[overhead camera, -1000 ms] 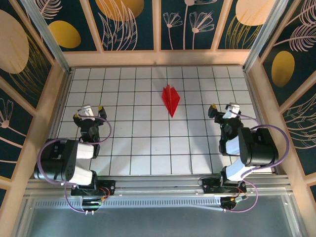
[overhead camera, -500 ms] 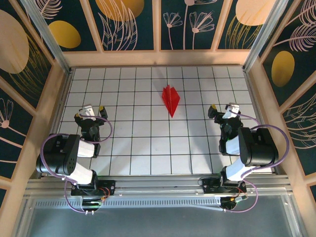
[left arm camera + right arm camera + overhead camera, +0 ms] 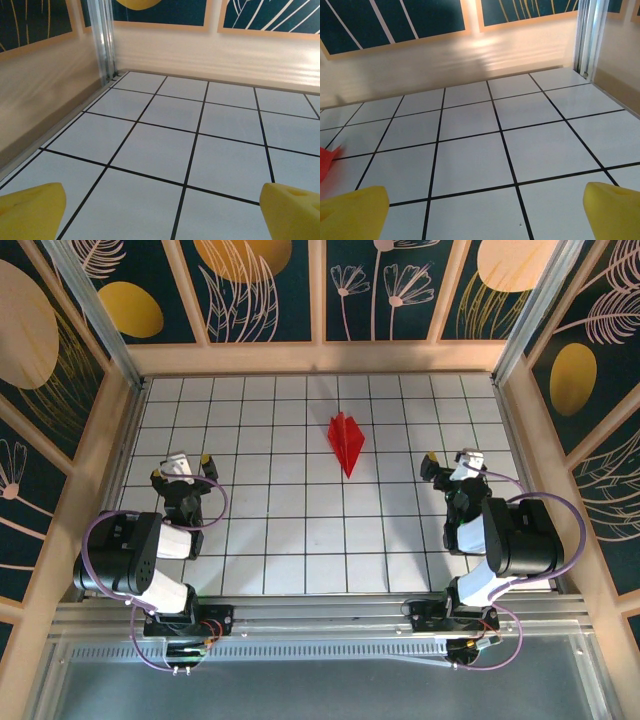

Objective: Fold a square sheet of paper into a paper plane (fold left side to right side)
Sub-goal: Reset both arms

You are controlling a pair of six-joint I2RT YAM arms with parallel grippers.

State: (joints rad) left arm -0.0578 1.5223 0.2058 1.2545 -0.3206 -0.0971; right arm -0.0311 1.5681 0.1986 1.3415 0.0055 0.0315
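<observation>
Walled grid table holds paper plane.

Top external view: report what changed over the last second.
The left arm's bulky elbow section turned slightly above its base and its cable loop shifted with it. That happened early in the second. Nothing was taken hold of or let go. The left gripper and right gripper kept their places, both open and empty. The paper plane lay unmoved on the table, and the right arm held still.
</observation>
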